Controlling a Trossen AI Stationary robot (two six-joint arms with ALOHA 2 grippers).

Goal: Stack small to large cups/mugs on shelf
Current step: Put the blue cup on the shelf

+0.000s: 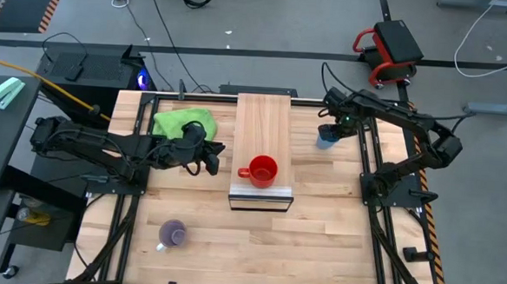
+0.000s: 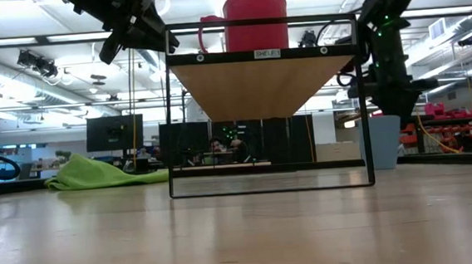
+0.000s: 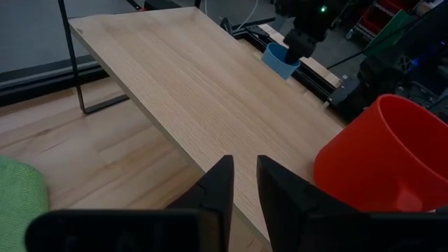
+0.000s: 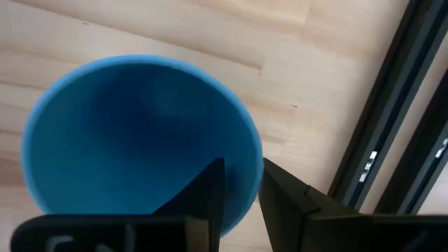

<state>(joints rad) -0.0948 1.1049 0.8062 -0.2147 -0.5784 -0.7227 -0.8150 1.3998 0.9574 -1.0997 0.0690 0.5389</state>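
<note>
On the desk (image 1: 318, 232) stands the shelf (image 1: 263, 125), with the red mug (image 1: 262, 169) near its front edge. The left pincer (image 1: 219, 158), empty and slightly parted, hovers just beside that mug. The right pincer (image 4: 241, 185) straddles the blue cup's (image 4: 140, 140) rim. The purple mug (image 1: 173, 234) stands apart.

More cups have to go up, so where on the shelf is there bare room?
The shelf is bare from the red mug back to its far end. The front end is crowded: the mug stands there, with the left gripper beside it.
</note>
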